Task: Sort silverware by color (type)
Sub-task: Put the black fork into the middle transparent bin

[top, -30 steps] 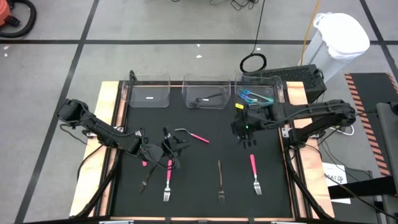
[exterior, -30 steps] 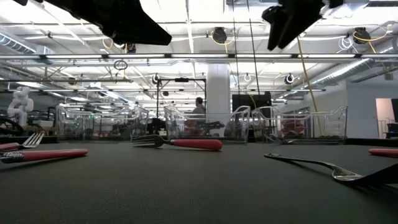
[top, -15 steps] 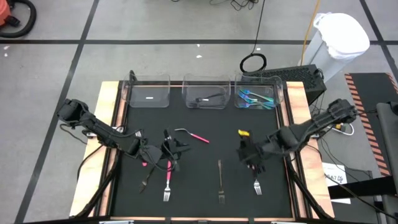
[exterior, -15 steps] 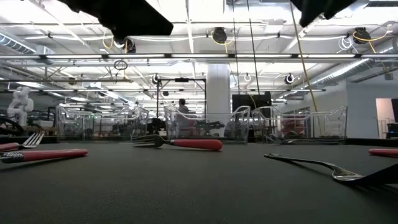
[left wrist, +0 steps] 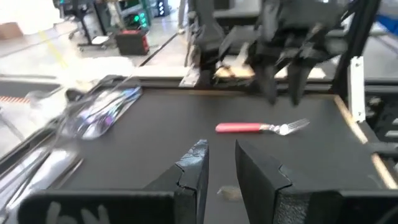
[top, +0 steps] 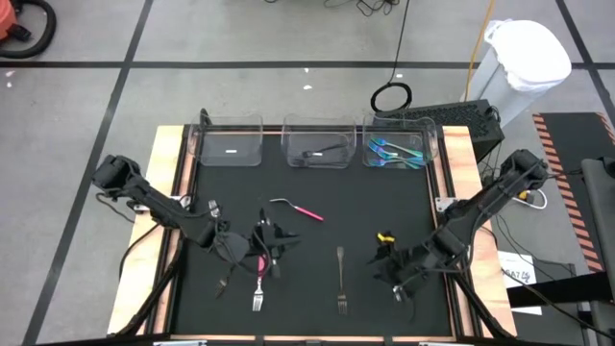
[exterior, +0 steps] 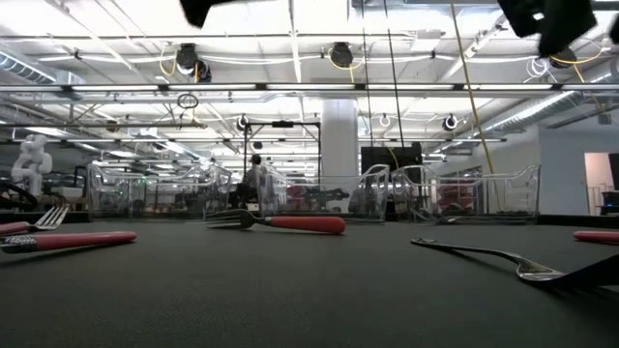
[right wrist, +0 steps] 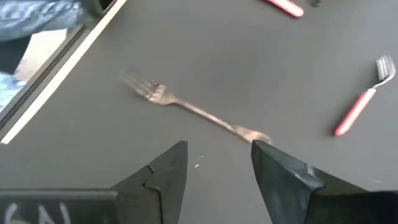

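Pink-handled fork (top: 258,284) near the counter's (top: 317,250) front edge under the left gripper (top: 252,252), jaws narrowly parted, empty; right wrist view: right gripper (right wrist: 217,165) spread over thin, stiff, slippery dark fork (right wrist: 186,106), best pinched mid-handle.

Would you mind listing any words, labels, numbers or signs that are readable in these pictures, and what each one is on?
None can be read.
White label in the left clear bin: too small to read.
Paper sheet on the floor right of the table: print too small to read.
Pale markings on the left gripper and right gripper bodies: blurred, unreadable.
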`<state>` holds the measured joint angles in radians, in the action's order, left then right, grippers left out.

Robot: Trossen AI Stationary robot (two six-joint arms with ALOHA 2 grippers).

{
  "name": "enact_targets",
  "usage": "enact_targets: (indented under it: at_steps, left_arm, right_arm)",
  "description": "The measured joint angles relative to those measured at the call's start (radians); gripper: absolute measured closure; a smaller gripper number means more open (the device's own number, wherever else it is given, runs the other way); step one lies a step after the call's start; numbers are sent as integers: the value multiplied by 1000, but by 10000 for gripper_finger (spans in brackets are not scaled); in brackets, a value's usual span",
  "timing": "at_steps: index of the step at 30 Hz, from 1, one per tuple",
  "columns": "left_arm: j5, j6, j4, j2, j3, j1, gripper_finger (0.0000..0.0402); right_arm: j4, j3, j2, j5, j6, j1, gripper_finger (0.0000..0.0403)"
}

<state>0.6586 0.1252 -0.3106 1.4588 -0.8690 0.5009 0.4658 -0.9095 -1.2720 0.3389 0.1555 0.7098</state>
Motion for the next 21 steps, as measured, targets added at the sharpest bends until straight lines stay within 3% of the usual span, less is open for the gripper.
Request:
enact_targets:
  at_steps: [12, 16, 21]
  left_arm:
    - [-31, -61, 76, 305, -345, 35, 312]
    - [-61, -103, 106, 420, -479, 53, 271]
    - [-56, -170, 146, 538, -609, 85, 187]
  right_arm:
    - [-17, 41, 0, -55, 33, 18, 229]
    - [-22, 41, 0, -55, 3, 19, 229]
    - [-50, 41, 0, -53, -41, 19, 229]
